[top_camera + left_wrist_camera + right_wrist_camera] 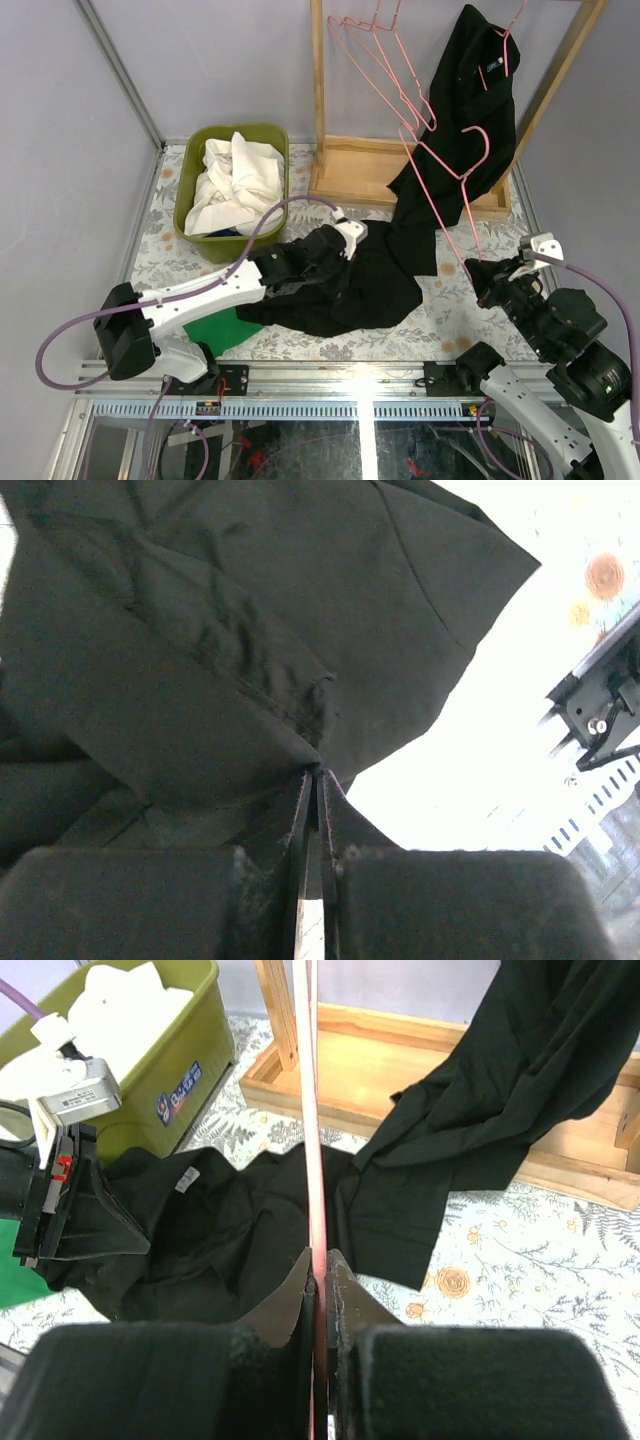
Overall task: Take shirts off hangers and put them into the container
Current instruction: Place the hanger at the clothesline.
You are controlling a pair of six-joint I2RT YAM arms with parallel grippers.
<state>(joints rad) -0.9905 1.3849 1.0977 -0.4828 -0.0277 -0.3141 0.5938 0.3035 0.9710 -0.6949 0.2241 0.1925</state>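
One black shirt (350,290) (230,1230) lies crumpled on the table. My left gripper (345,255) (318,775) is shut on a fold of its fabric (250,630). My right gripper (472,268) (318,1270) is shut on the wire of a pink hanger (442,205) (312,1110), which slants up toward the rack. A second black shirt (470,110) (520,1090) hangs from the rack on another pink hanger (508,45). The olive-green container (185,185) (190,1020) stands at the back left with a white shirt (235,180) in it.
A wooden rack (350,165) stands at the back, its base tray on the table, with bare pink hangers (375,45) on its rail. A flat bright green cloth (215,330) lies by the left arm's base. Grey walls close in the left and right sides.
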